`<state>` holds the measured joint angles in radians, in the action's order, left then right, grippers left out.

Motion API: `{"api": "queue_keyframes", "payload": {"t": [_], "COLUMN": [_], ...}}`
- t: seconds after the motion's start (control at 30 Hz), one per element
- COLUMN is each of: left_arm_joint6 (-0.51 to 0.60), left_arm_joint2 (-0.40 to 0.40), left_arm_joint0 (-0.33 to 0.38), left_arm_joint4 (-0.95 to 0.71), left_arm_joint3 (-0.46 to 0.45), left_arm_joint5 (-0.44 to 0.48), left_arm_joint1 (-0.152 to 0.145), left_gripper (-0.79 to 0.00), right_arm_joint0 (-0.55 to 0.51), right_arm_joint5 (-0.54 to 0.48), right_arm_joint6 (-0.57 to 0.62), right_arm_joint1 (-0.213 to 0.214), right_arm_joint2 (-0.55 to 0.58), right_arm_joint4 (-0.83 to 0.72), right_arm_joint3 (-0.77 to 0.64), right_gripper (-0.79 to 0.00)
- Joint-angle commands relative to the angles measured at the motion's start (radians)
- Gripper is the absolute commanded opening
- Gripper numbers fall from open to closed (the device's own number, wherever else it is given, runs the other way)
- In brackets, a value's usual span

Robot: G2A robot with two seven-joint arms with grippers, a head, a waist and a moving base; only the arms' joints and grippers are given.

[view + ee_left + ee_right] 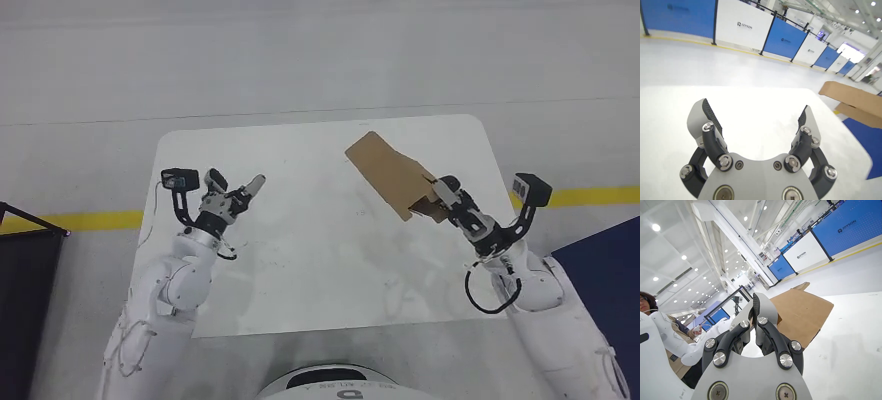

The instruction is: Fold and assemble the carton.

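Carton (390, 172), unfolded, sits at upper right of the top view, a flap pinched between the right gripper's (443, 192) closed fingers. Left gripper (247, 188), at centre left, hangs empty with fingers spread. I'd bring it across to steady the far panel before folding.

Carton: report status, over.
Left gripper open over table. Right gripper shut on carton edge, carton not yet assembled. No obstruction seen.

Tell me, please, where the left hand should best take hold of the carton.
Probably the free far corner of the carton, coming from the left: it is a thin flat sheet, and the right hand is shut on its opposite near end.
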<state>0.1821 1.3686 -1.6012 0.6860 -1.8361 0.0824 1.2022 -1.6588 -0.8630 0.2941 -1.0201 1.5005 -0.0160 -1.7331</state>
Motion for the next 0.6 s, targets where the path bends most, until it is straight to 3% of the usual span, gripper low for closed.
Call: {"api": "queue_keyframes", "payload": {"t": [0.0, 0.1, 0.37, 0.57], "left_arm_joint6": [0.129, 0.250, 0.412, 0.378], "left_arm_joint2": [-0.044, -0.094, -0.177, -0.217], "left_arm_joint0": [0.036, 0.092, 0.149, 0.185], "left_arm_joint4": [-0.273, -0.526, -0.931, -1.065], "left_arm_joint3": [0.018, 0.030, 0.030, 0.038], "left_arm_joint5": [-0.053, -0.169, -0.274, -0.285], "left_arm_joint1": [0.012, 0.028, 0.054, 0.069], "left_gripper": [0.000, 0.000, 0.000, 0.000], "right_arm_joint0": [0.033, 0.065, 0.085, 0.092], "right_arm_joint5": [-0.006, -0.021, -0.027, -0.028], "right_arm_joint6": [0.009, 0.025, 0.019, 0.019], "right_arm_joint1": [-0.004, -0.007, -0.011, -0.014], "right_arm_joint2": [-0.027, -0.052, -0.054, -0.060], "right_arm_joint4": [-0.001, 0.008, 0.057, 0.087], "right_arm_joint3": [0.009, 0.011, 0.015, 0.010], "right_gripper": [-0.785, -0.785, -0.785, -0.785]}}
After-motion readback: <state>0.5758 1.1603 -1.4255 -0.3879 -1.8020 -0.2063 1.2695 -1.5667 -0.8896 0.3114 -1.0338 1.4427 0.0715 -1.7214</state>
